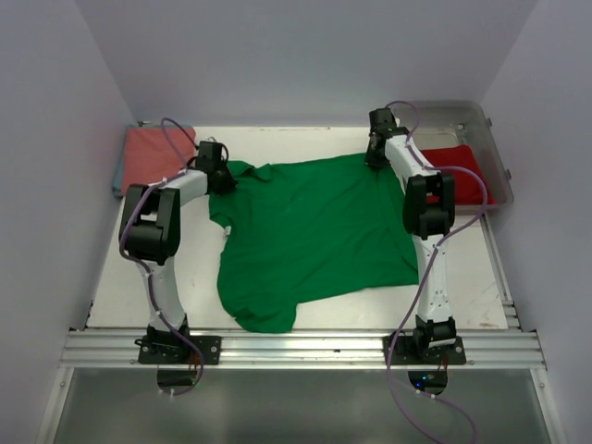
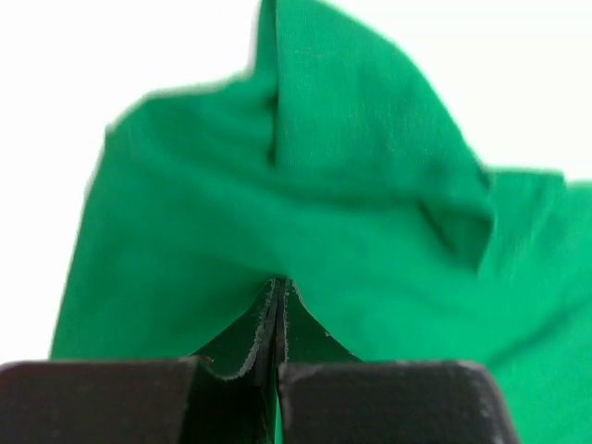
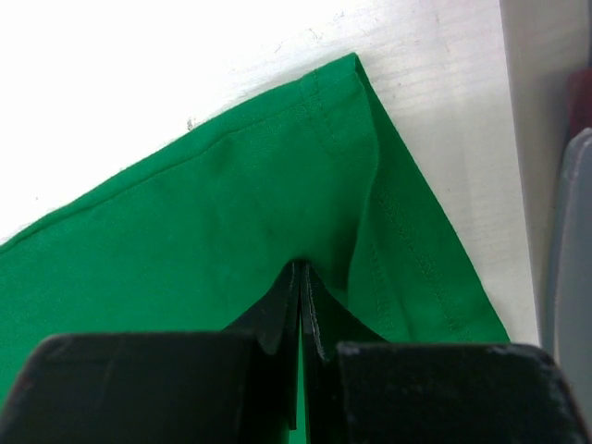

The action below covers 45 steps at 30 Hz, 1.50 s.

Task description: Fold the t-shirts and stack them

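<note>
A bright green t-shirt (image 1: 314,231) lies spread over the middle of the white table. My left gripper (image 1: 220,178) is at its far left corner and is shut on the green cloth (image 2: 305,203). My right gripper (image 1: 377,157) is at its far right corner and is shut on a hemmed corner of the green t-shirt (image 3: 231,213). A salmon-pink t-shirt (image 1: 155,155) lies folded at the far left of the table. A red t-shirt (image 1: 455,174) lies in a clear bin at the far right.
The clear plastic bin (image 1: 490,139) stands at the table's far right corner. White walls close in the back and both sides. A metal rail (image 1: 296,347) runs along the near edge, where the arm bases are bolted.
</note>
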### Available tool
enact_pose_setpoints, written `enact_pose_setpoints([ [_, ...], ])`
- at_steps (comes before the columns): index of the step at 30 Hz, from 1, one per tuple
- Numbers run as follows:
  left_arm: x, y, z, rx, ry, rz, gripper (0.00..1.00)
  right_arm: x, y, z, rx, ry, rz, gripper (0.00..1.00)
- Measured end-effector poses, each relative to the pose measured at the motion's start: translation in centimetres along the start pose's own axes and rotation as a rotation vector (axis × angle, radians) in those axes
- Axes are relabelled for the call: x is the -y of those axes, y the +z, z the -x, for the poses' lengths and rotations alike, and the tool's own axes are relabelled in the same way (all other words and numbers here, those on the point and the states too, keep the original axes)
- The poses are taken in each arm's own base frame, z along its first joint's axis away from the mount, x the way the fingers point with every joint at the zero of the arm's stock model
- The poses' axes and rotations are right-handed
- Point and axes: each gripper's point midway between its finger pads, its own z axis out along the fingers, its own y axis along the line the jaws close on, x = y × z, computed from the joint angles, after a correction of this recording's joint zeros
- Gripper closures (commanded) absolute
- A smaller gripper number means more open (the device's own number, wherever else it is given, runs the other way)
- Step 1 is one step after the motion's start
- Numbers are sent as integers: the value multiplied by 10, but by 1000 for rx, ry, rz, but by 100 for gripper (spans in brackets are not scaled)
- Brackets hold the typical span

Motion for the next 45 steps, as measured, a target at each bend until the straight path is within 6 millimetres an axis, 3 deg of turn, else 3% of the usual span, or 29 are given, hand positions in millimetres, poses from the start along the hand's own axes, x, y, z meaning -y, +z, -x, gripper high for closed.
enact_pose_setpoints([
  [4, -1, 19, 23, 35, -8, 48, 100, 0, -1, 0, 4, 1, 2, 100],
  [11, -3, 60, 86, 88, -44, 98, 100, 0, -1, -1, 6, 2, 4, 100],
  [13, 0, 63, 101, 109, -51, 91, 100, 0, -2, -2, 5, 4, 7, 100],
  [18, -1, 79, 117, 113, -42, 101, 100, -1, -2, -3, 2, 3, 8, 100],
  [25, -9, 84, 138, 139, -15, 93, 100, -1, -4, -3, 1, 9, 3, 100],
  [33, -46, 76, 166, 186, -37, 115, 100, -7, -5, 0, 16, 16, 6, 100],
  [36, -46, 61, 165, 184, -40, 108, 100, -24, -3, 3, 94, 15, 94, 100],
  [39, -23, 28, 178, 232, -20, 57, 100, -36, -17, -12, 154, -2, 159, 100],
  [41, 3, -5, 192, 296, 6, 4, 100, -53, -32, -10, 199, -24, 206, 99],
  [45, 78, -92, 212, 455, 88, -147, 100, -98, -78, 21, 352, -58, 324, 100],
])
